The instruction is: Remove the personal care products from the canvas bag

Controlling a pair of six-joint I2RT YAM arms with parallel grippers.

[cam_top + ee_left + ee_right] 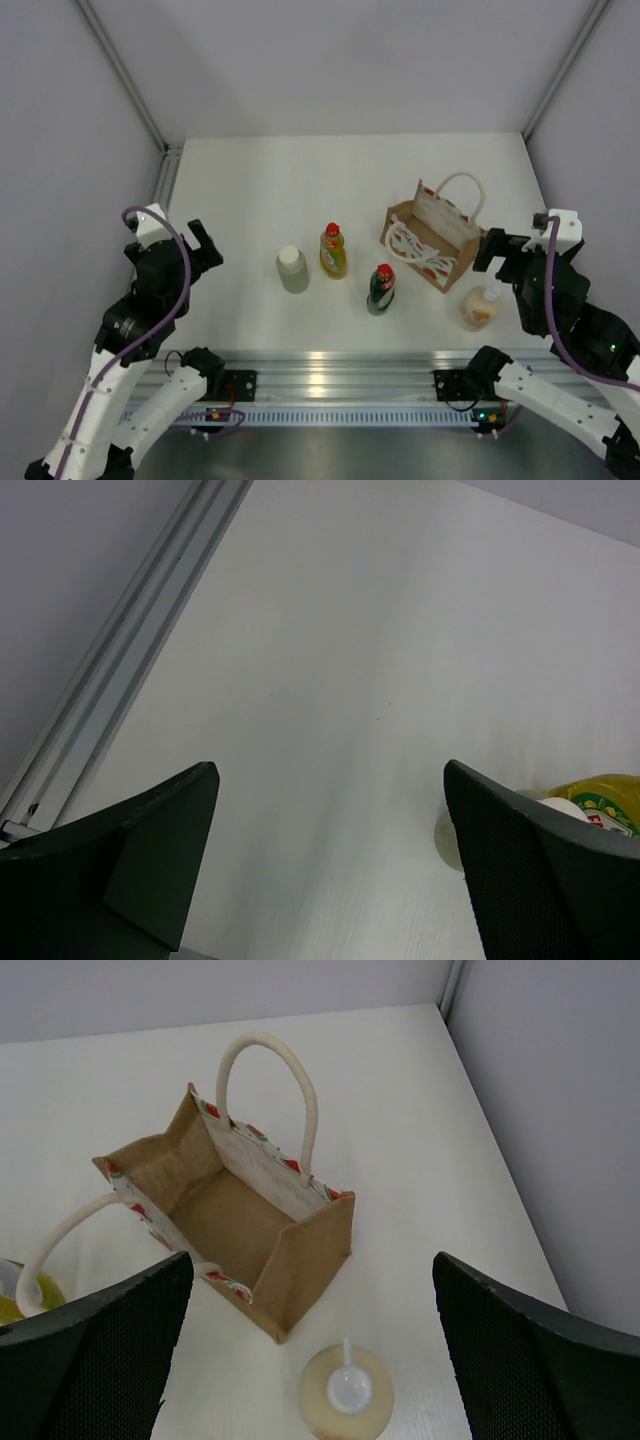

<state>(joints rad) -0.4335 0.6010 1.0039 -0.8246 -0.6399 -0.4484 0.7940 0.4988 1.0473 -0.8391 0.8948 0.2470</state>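
Looking through the right wrist camera, I see the small tan canvas bag with pale rope handles [290, 1250] standing upright and showing only its bare brown floor, so I judge it emptied. Four products stand on the white worktop [250, 180]. The pale grey-white cylinder [292, 269], yellow red-capped bottle [333, 251] and dark green red-capped bottle [381, 289] sit left of the bag. The cream white-capped bottle [480, 305] is near its front corner, close to the front edge. The left gripper [200, 250] and right gripper [495, 250] hang spread wide, holding nothing, out at the sides. Open room lies behind the row.
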